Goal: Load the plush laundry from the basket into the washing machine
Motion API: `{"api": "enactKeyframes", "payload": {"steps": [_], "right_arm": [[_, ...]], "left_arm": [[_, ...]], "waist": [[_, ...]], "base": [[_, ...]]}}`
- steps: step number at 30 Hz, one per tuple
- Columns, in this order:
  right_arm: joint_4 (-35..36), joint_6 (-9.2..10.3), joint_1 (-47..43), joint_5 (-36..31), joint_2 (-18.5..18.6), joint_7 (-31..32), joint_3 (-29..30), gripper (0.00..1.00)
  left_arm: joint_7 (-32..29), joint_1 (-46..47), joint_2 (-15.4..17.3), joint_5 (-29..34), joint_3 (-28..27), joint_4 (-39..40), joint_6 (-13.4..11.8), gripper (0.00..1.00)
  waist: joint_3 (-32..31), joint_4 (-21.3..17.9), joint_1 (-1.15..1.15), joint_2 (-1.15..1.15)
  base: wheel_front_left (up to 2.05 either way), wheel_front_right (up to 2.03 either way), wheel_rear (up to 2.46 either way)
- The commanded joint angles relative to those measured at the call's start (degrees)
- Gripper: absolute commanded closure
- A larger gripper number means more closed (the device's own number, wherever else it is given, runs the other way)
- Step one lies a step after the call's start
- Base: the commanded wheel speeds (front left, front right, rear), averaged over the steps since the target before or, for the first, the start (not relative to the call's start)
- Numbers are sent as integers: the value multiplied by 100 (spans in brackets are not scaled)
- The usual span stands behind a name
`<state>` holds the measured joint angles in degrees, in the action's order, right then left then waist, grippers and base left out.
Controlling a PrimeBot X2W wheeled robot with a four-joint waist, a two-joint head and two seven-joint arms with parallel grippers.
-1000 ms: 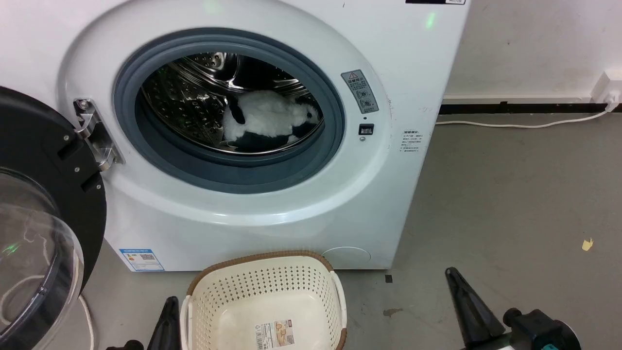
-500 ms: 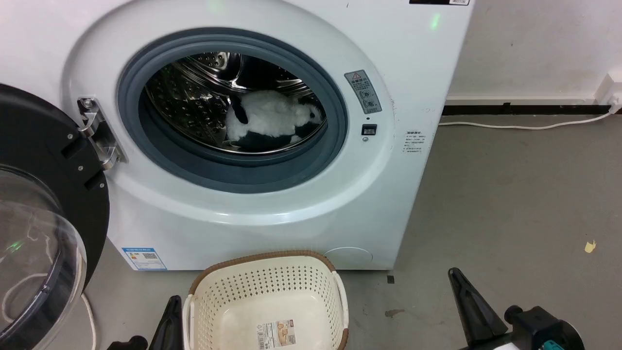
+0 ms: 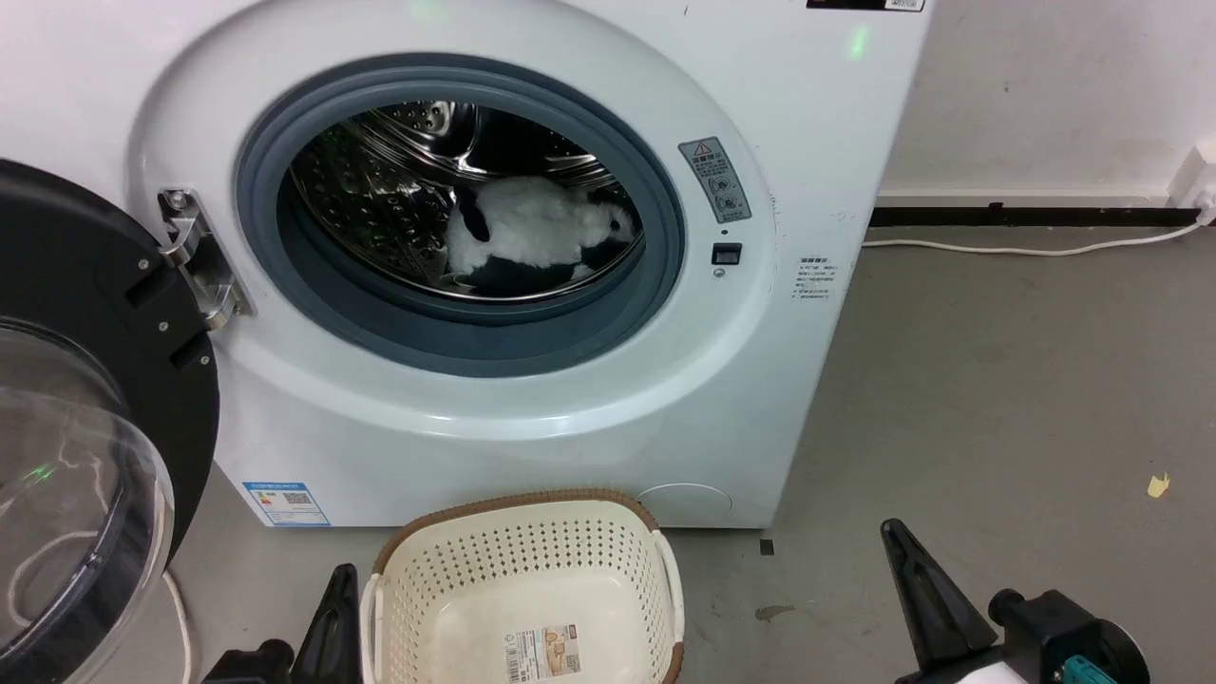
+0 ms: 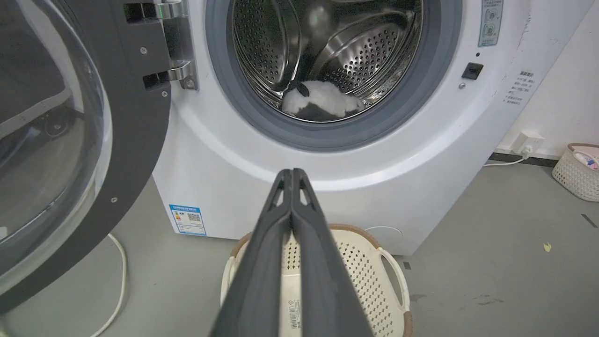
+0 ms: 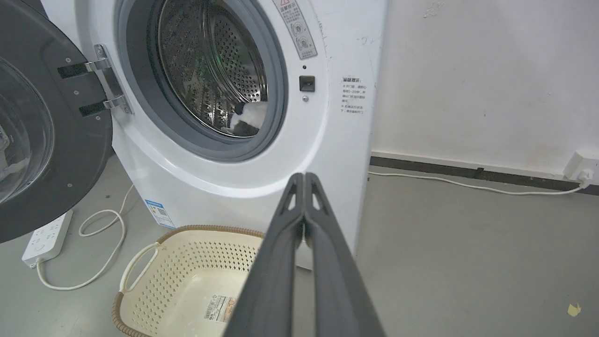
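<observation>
1. While I watch through the head view, the plush laundry (image 3: pixel 537 237) lies inside the steel drum (image 3: pixel 380 199) of the washing machine (image 3: pixel 532 427). It sits low in the round opening, a little right of its middle, in the upper half of the frame.
2. The door (image 3: pixel 104 313) stands swung wide at the left edge, with its clear dome at the lower left.
3. The basket (image 3: pixel 518 498) sits on the grey floor (image 3: pixel 997 380) at bottom centre, just in front of the machine. All I can see in it is the sticker (image 3: pixel 541 652) on its bottom.
4. My left gripper (image 4: pixel 292 172) has its jaws pressed together on nothing. In the left wrist view its fingers rise from bottom centre, crossing the basket and pointing at the machine's front below the opening.
5. My right gripper (image 5: pixel 304 175) is likewise pressed together and empty. In the head view it shows at the lower right, well apart from the basket.
6. A white cable (image 3: pixel 1026 249) runs along the foot of the wall at the upper right. A small yellow scrap (image 3: pixel 1156 485) lies on the floor near the right edge.
</observation>
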<state>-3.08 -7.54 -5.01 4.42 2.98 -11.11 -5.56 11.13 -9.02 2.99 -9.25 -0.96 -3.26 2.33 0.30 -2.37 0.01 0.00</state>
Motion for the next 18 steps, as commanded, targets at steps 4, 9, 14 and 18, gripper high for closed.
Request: {"api": "enactKeyframes", "payload": {"steps": [4, 9, 14, 18], "right_arm": [[50, 2, 111, -51, -3, 64, 49, 100], [65, 2, 133, -73, -3, 123, 78, 100], [79, 2, 154, -95, -4, 181, 106, 100], [91, 2, 172, -112, -4, 228, 129, 100]], "left_arm": [[-66, 148, -2, 84, 2, 47, -35, 100], [-125, 190, -3, 132, 7, 62, -46, 100], [-183, 232, -3, 178, 12, 78, -57, 100], [-230, 266, -4, 216, 16, 90, -66, 100]], "waist": [[-1, 11, 0, 0], [-3, 24, 0, 0], [-5, 36, 0, 0], [-6, 46, 0, 0]], "base": [[0, 0, 0], [0, 0, 0], [0, 0, 0], [0, 0, 0]]}}
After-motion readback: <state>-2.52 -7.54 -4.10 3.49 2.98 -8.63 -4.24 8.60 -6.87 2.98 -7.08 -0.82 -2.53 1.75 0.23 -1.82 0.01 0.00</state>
